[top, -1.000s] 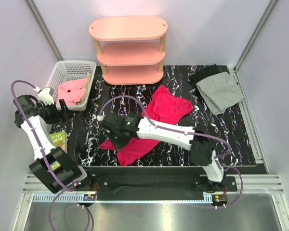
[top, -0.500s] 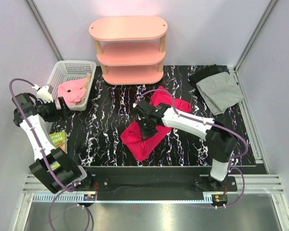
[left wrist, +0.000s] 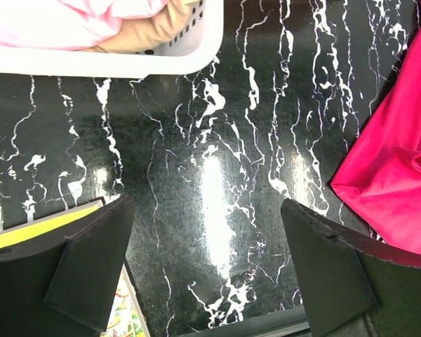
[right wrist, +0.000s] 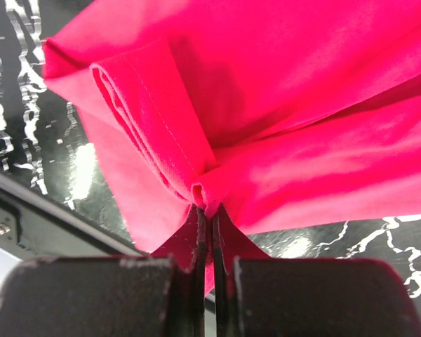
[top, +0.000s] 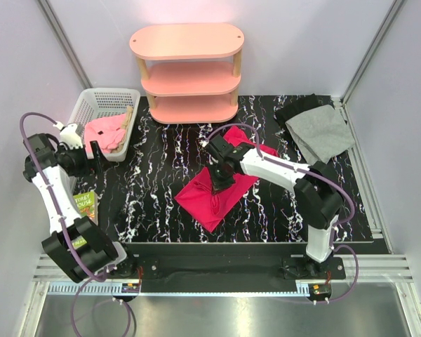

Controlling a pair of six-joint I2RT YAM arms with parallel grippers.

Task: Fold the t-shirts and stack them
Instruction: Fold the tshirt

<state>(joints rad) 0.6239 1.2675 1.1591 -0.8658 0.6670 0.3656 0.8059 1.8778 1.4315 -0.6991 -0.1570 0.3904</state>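
The crimson-red t-shirt [top: 221, 189] lies partly folded on the black marbled table [top: 154, 175], near the middle. My right gripper [top: 219, 177] is shut on a pinch of its cloth; the right wrist view shows a bunched fold of the red t-shirt [right wrist: 281, 105] clamped between the closed jaws of my right gripper [right wrist: 211, 217]. The light grey t-shirt [top: 321, 133] lies folded at the back right on a dark cloth. My left gripper [top: 98, 160] is open and empty at the left, above bare table; the shirt's edge [left wrist: 400, 175] shows at the right of the left wrist view.
A white basket [top: 91, 112] holding pink cloth [top: 107, 132] stands at the back left. A pink three-tier shelf [top: 189, 74] stands at the back centre. A picture book [top: 85, 203] lies at the left edge near the left arm.
My right gripper has carried the red shirt's near-left edge rightward and back over the rest, folding it. The left gripper has shifted only slightly.
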